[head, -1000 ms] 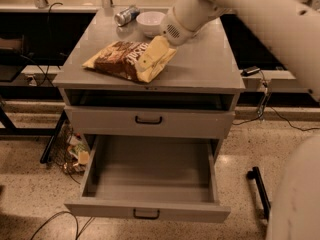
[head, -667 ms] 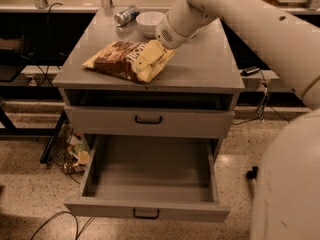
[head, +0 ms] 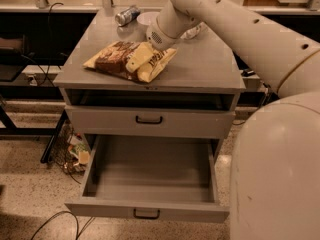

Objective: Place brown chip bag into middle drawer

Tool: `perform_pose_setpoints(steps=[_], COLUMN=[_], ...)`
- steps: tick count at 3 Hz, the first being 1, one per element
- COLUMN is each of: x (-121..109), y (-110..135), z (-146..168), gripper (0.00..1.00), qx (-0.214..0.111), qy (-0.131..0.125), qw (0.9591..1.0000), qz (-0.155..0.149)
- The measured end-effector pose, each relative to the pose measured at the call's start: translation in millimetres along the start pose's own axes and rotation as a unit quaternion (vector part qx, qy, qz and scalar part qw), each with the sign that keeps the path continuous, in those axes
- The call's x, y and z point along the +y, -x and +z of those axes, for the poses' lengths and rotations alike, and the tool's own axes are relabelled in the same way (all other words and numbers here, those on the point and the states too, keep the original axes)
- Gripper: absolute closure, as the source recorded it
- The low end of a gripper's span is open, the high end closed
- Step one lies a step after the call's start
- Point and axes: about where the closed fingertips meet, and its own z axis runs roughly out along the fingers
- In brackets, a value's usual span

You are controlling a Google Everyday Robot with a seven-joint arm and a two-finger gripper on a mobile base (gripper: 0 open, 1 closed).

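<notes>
Against the view of a second ago, the white wrist of the arm is seen further left and lower, nearer the middle of the bag. The robot's pale rounded body now fills much more of the lower right corner. The dark brown crinkly foil chip bag with yellow ends has not been shifted. It lies flat on the grey metal cabinet top, towards the front left, and no part of it is lifted.

The arm is reached in from the upper right, sloping down and to the left across the back of the cabinet top. The gripper is set down on the right half of the bag. Whether it is open or closed on the bag cannot be told.

The wide, shallow grey metal middle drawer is pulled fully out below and nothing can be seen inside it. Its small black bar handle faces the camera. The grey drawer front just under the cabinet top is closed.

At the back of the top, a small silver can lies on its side. A white bowl stands just beside it, partly hidden by the arm.
</notes>
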Motion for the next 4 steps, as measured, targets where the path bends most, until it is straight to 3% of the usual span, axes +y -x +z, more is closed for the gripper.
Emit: perform_pose_setpoints(steps=[1,2,3,4], x=[6,21,41,63], y=[11,24,40,46], z=[0,-13,-42,-87], gripper=[0.50,0.72,0.96,1.00], qx=[-0.011,-0.038,-0.113,-0.205], qy=[0.001,0.009,0.037,0.080], qw=[0.9999,0.9991,0.9923,0.9738], qz=[-0.003,-0.016,-0.035,-0.055])
